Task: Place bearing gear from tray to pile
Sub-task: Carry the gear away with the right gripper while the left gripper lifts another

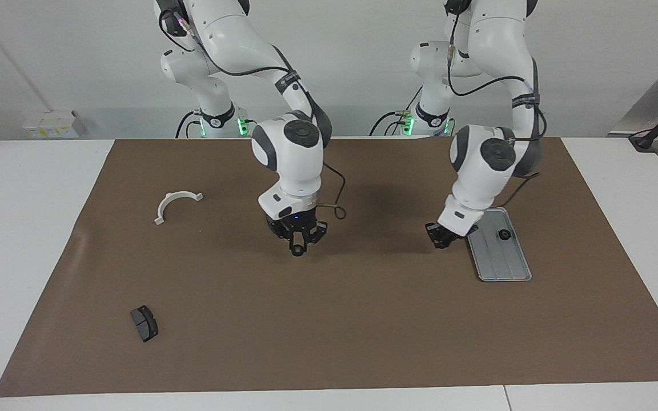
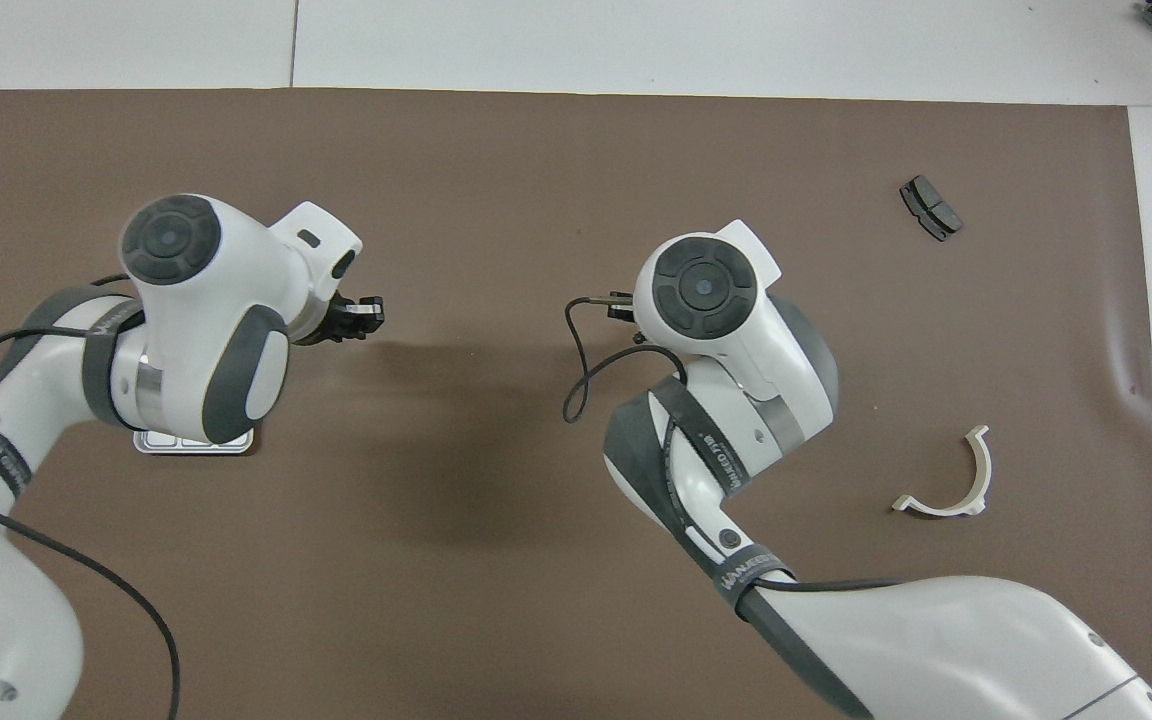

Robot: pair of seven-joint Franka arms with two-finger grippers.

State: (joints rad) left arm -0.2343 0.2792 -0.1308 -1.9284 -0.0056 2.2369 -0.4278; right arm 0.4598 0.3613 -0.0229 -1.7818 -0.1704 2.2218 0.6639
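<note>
No lettering can be read with certainty; the arms' black strap (image 2: 711, 455) print stays illegible.

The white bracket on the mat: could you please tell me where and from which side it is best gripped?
Probably the middle of the white bracket arch, from straight above, jaws across the thin band: it lies flat, with bare mat inside and outside the curve.
</note>
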